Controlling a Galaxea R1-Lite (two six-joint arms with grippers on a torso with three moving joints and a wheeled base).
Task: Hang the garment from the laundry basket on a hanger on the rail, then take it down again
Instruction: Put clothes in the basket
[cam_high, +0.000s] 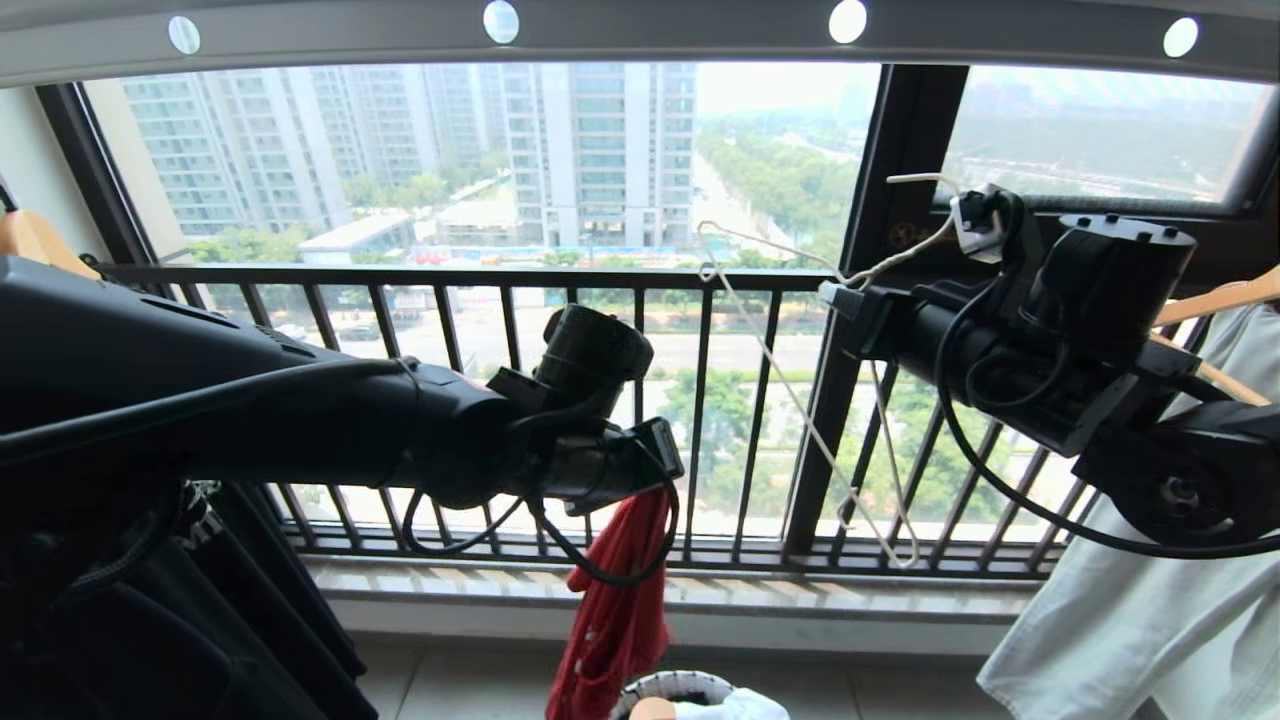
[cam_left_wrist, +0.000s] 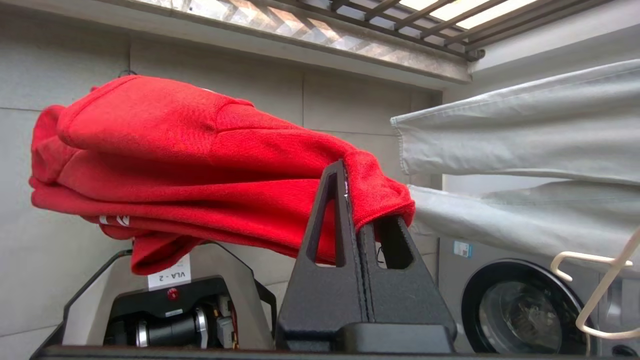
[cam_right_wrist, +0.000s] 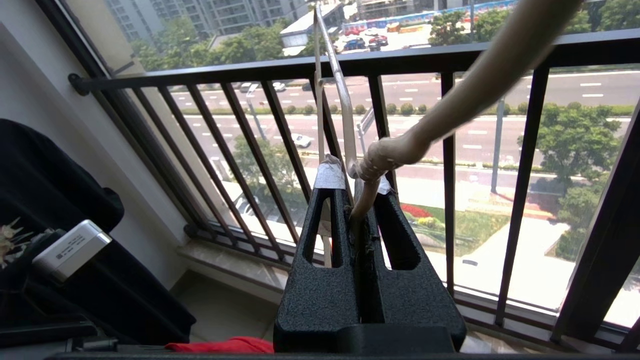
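a black t-shirt (cam_high: 250, 600) hangs at the far left of the balcony window. beside it the left gripper (cam_high: 655, 470) is clamped tight on a fold of the red garment (cam_high: 620, 610), which dangles bunched above the laundry basket (cam_high: 672, 690) on the floor below. the grey rail (cam_high: 640, 35) with its round holes runs overhead. further right the right gripper (cam_high: 850, 295) pinches the neck of the pale wire hanger (cam_high: 800, 400), held tilted before the black window railing (cam_high: 450, 280). a white cloth (cam_high: 1130, 590) hangs at the far right.
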